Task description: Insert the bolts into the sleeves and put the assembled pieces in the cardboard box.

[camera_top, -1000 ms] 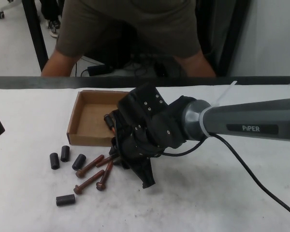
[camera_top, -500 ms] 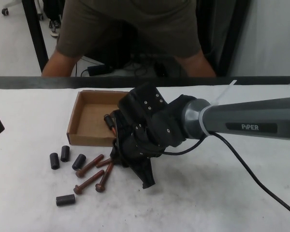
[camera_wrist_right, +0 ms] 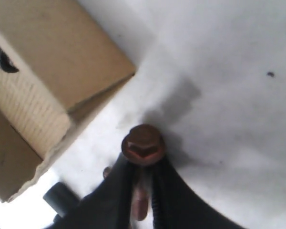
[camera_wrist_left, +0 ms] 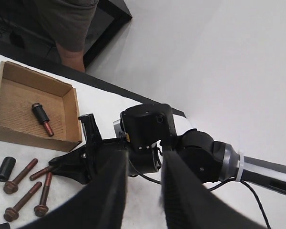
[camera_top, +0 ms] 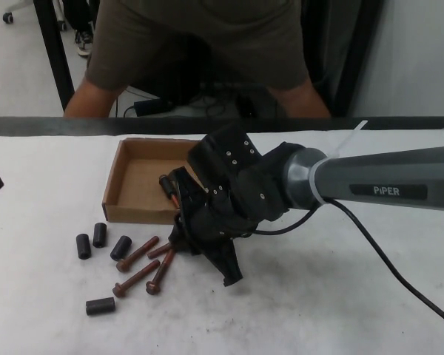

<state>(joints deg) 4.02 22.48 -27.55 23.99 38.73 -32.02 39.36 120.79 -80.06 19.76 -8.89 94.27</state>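
My right gripper [camera_wrist_right: 142, 167] is shut on a rusty brown bolt [camera_wrist_right: 142, 145] whose hex head shows between the fingers [camera_wrist_right: 169, 191]. It is held low over the white bench beside the cardboard box's corner [camera_wrist_right: 62, 62]. In the high view the right gripper [camera_top: 183, 235] is at the box's [camera_top: 112, 185] near wall. One assembled piece [camera_top: 165, 185] lies inside. Loose bolts [camera_top: 137, 253] and black sleeves [camera_top: 99, 234] lie on the bench left of it. My left gripper [camera_wrist_left: 143, 191] is open and raised, looking down on the right arm [camera_wrist_left: 148, 133] and box [camera_wrist_left: 19, 102].
A person stands behind the bench's far edge [camera_top: 222, 124], touching none of the parts. One sleeve [camera_top: 100, 305] lies apart near the front left. The right arm's cable [camera_top: 385, 259] trails across the bench on the right.
The right arm's wrist has shifted slightly to the right while its gripper stays low beside the box. The loose bolts and sleeves lie as before.
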